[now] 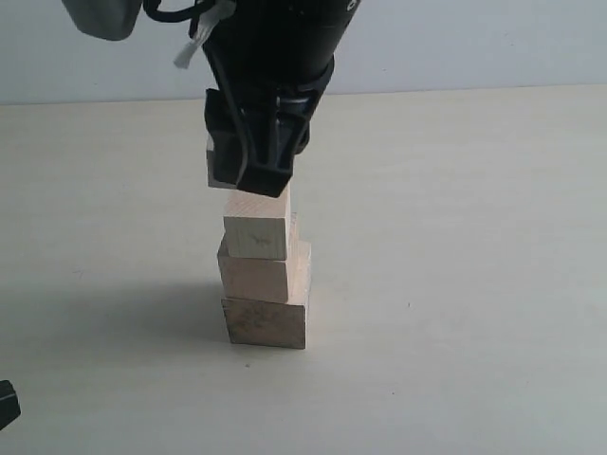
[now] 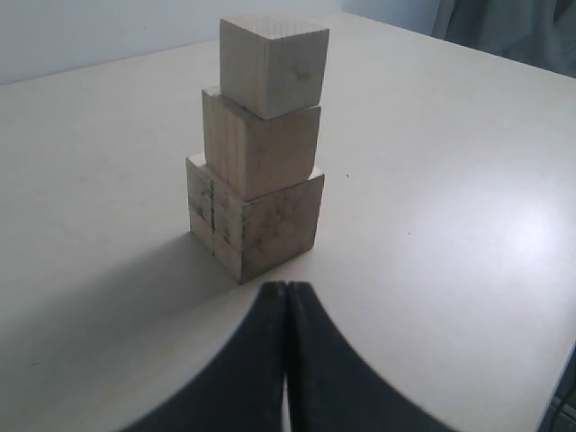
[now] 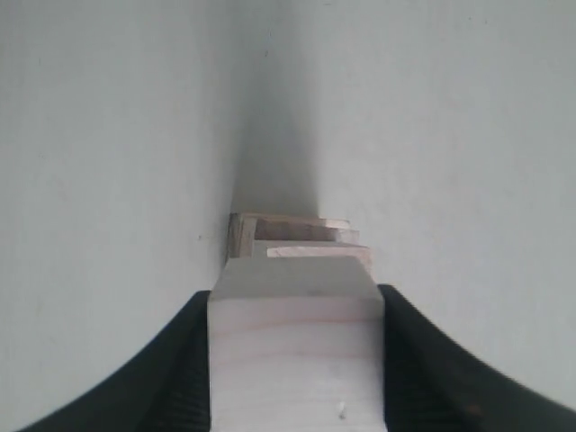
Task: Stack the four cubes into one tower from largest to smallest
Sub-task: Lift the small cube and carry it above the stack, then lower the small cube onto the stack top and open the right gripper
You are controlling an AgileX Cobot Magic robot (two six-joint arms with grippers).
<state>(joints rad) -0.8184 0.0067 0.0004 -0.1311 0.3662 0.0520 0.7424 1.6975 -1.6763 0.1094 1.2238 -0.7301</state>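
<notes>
Three pale wooden cubes stand as a tower: the largest cube [image 1: 266,323] on the table, a medium one [image 1: 254,277] on it, and a smaller one [image 1: 256,237] on top. My right gripper [image 1: 248,175] hangs just above the tower, shut on the smallest cube [image 1: 214,163], which is mostly hidden by the fingers. In the right wrist view that smallest cube [image 3: 292,360] sits between the fingers of the right gripper [image 3: 294,299], with the tower [image 3: 292,236] directly below. My left gripper [image 2: 288,290] is shut and empty, above the table some way from the tower.
The pale table [image 1: 474,237] spreads out on all sides of the tower, with a blue-grey wall [image 1: 474,38] behind it. A dark bit of the left arm [image 1: 6,404] shows at the lower left edge of the exterior view.
</notes>
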